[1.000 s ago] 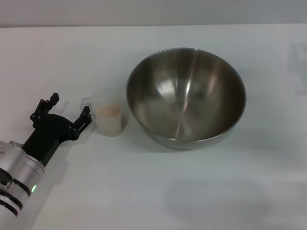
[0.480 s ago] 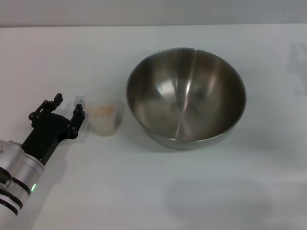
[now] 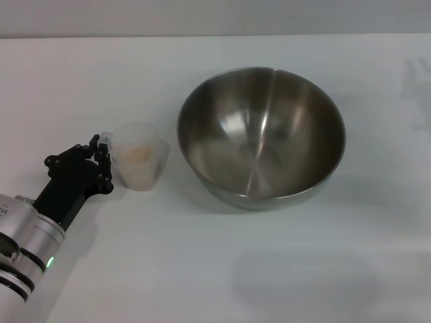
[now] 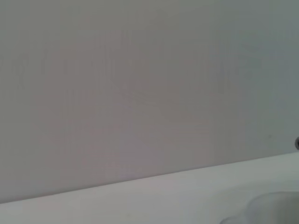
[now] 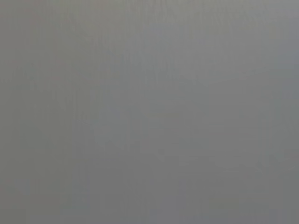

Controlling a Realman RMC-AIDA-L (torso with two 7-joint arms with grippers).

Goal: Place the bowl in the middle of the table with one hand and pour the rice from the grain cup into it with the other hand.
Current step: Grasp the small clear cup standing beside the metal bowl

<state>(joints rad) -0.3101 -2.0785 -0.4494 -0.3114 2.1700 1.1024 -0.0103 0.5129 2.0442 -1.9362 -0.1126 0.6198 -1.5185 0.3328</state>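
Note:
The large steel bowl (image 3: pixel 261 136) stands on the white table (image 3: pixel 215 269), right of centre in the head view, with nothing in it. The clear grain cup (image 3: pixel 139 168) stands just left of the bowl, with pale rice (image 3: pixel 138 153) inside. My left gripper (image 3: pixel 100 152) is at the cup's left side, its black fingers closed on the cup's side handle. The cup's rim also shows in the left wrist view (image 4: pixel 275 207). My right gripper is out of view; the right wrist view shows only flat grey.
The table's far edge (image 3: pixel 215 36) runs along the top of the head view, with a grey wall behind it. The left arm's silver wrist (image 3: pixel 23 242) lies over the table's near left corner.
My left gripper's fingers have closed from wide open onto the cup's handle. The cup has shifted a little to the left, away from the bowl.

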